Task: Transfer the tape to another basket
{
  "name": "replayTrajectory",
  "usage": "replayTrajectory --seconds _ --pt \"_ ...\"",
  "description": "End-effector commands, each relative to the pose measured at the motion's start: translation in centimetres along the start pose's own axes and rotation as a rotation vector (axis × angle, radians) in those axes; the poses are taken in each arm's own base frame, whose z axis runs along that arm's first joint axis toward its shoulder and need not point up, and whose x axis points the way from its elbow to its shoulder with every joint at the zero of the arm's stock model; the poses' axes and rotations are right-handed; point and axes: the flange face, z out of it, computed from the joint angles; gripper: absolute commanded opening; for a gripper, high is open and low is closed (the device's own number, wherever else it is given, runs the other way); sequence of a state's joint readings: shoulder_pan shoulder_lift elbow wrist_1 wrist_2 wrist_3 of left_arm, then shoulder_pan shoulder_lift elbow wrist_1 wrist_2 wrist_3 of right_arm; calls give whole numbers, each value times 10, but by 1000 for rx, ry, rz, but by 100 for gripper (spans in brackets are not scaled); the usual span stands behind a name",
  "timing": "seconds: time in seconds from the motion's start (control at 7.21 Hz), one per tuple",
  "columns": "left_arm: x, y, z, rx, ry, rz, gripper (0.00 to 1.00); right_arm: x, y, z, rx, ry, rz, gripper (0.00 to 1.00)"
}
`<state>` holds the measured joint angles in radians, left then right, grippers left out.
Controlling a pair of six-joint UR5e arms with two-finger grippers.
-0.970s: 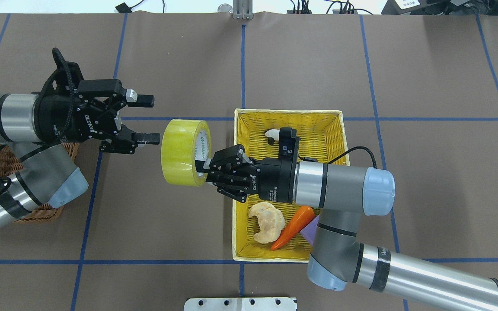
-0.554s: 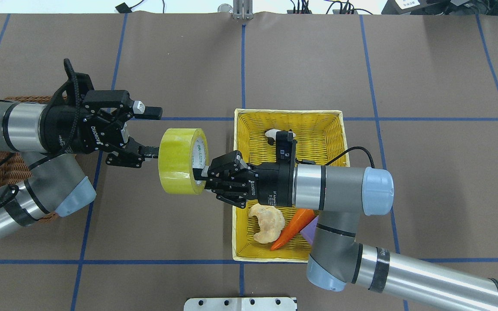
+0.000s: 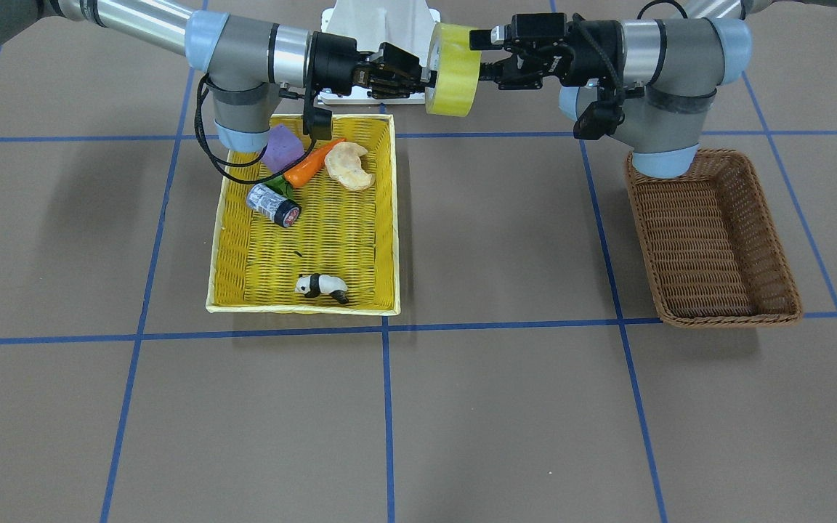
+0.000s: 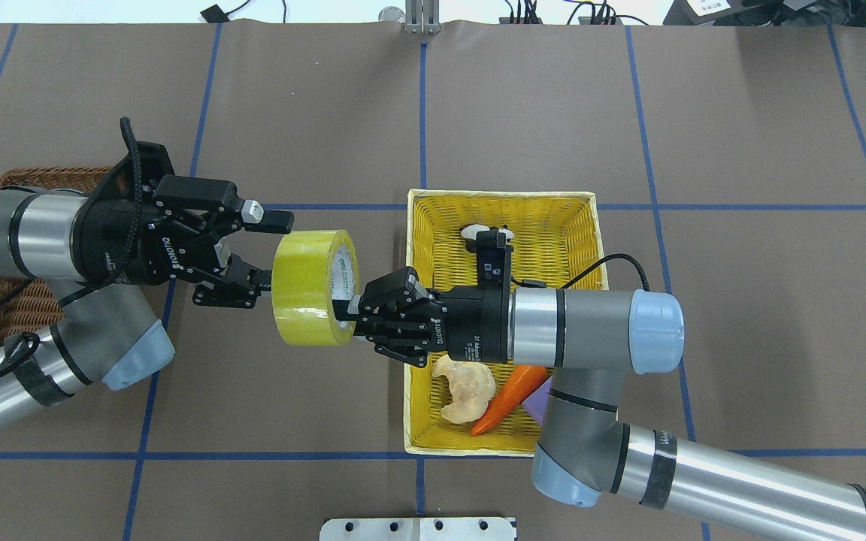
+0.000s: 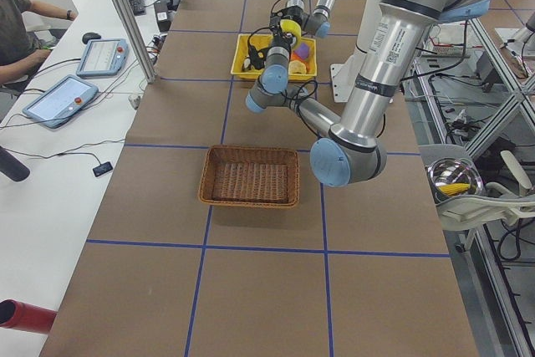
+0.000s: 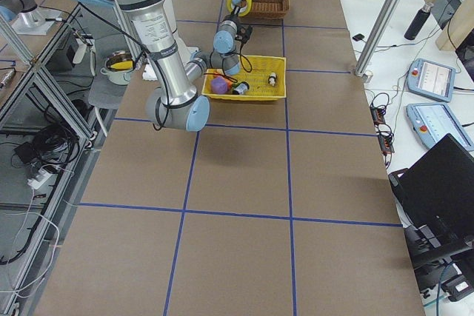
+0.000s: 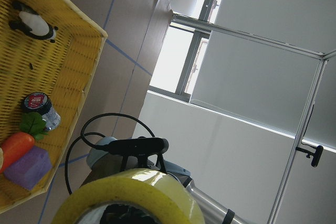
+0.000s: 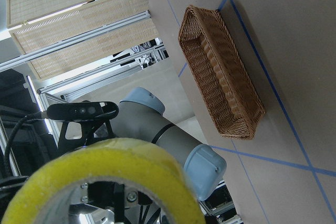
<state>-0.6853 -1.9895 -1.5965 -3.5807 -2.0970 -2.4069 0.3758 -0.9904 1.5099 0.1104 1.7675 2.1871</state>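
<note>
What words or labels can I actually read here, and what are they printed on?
"ROBOTIQ": black body of the left gripper.
"ROBOTIQ": body of the right gripper.
Green print inside the tape, on its core: too blurred to read.
Label on the small can: too small to read.

Brown table (image 4: 741,113), blue grid lines (image 4: 741,207), white desk (image 5: 50,181), bright window (image 7: 176,61)

White "ROBOTIQ" lettering runs along the black body of the left gripper (image 4: 267,252) and again on the right gripper (image 4: 349,312). Behind the right one, small white print begins "2F"; the rest is too fine. Green letters on the tape (image 4: 305,289) core look like "DQU", perhaps.
</note>
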Motion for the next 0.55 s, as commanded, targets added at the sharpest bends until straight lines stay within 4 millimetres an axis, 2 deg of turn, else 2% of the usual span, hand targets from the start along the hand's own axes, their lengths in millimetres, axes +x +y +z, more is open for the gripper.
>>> replayTrajectory --seconds 0.0,0.14,0.28,0.42 --pt "-1 6 5 -17 4 -4 67 1 0 0 -2 2 -1 0" --pt "-1 7 5 -19 5 -4 53 0 0 0 -2 1 -1 0" --pt "0 8 5 -21 8 0 14 -1 1 0 -3 0 -2 0" --pt "0 8 4 -23 12 3 0 -1 0 0 1 -1 -3 99"
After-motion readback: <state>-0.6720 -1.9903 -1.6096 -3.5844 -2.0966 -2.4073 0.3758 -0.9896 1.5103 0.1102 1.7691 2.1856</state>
